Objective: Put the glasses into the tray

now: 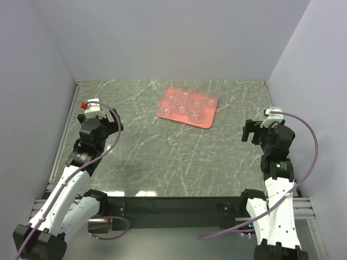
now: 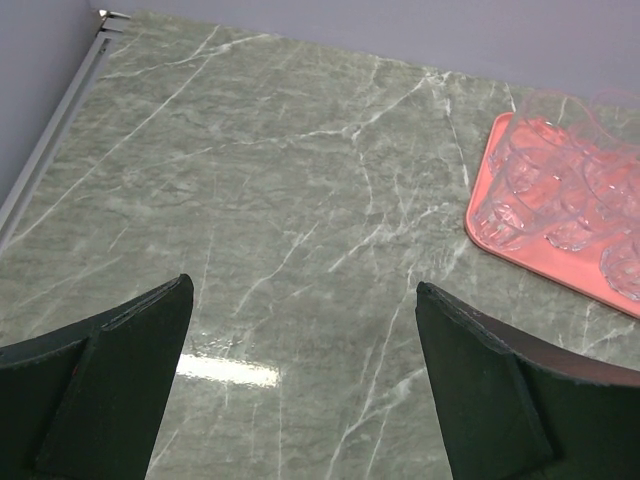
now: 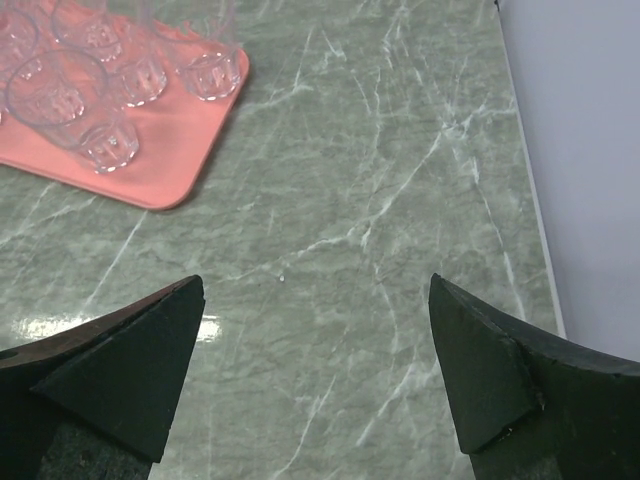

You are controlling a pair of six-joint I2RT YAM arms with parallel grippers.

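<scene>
From above, the salmon-pink tray (image 1: 208, 121) lies on the far half of the grey marbled worktop (image 1: 162, 157), a little right of centre and turned slightly askew. The glasses (image 1: 187, 105) stand on it in a tight cluster of roughly six, showing only as rims and glints. The end of the tray nearer the right wall holds glasses too. The left arm (image 1: 81, 157) is raised over the left side of the worktop and the right arm (image 1: 276, 162) over the right side, both well apart from the tray. From this height I can tell that both arms' fingers stand open. At the left wrist, the left fingers (image 2: 120, 380) are spread wide apart at the bottom of the view, with only bare worktop (image 2: 300, 200) between them. The tray (image 2: 570, 265) sits off to the right, partly cut by the edge of the view, and the glasses (image 2: 545, 170) are upright and crowded on it. At the right wrist, the right fingers (image 3: 130, 370) are likewise spread wide and hold nothing, only worktop (image 3: 380, 200) showing in the gap. One rounded corner of the tray (image 3: 160, 175) reaches in at the upper left, carrying several upright glasses (image 3: 75, 90) set close together, well clear of the fingers. A pale wall (image 3: 590, 150) borders the worktop on the right.
</scene>
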